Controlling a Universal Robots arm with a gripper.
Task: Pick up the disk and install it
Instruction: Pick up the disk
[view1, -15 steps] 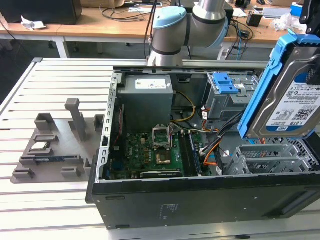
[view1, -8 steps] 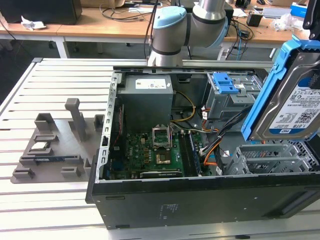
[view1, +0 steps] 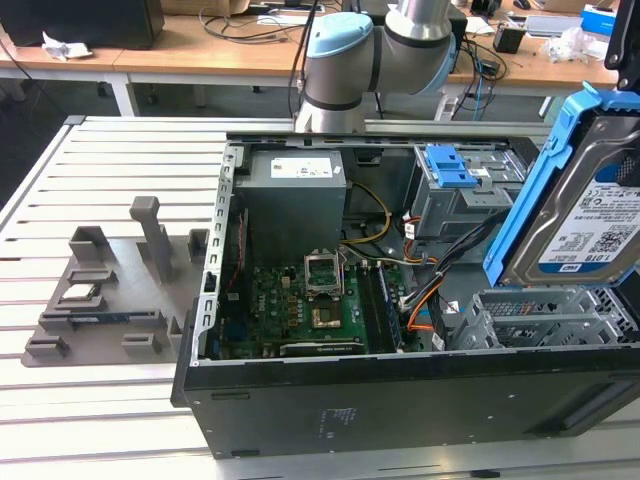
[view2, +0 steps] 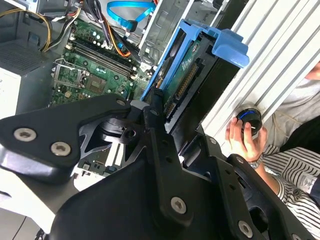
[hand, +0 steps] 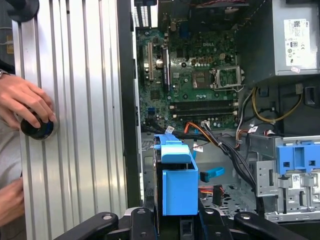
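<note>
The pick-up looks done and the carry is in hand; the tool (hand: 179, 221) is clenched on the disk (view1: 588, 205), which hangs on edge, tilted, over the open computer case (view1: 330, 400) at the exterior view's right, above a grey metal bay (view1: 545, 315); it is not yet seated; installing, I judge, calls for squaring the blue frame to that bay and clearing the cables (view1: 465, 243).
</note>
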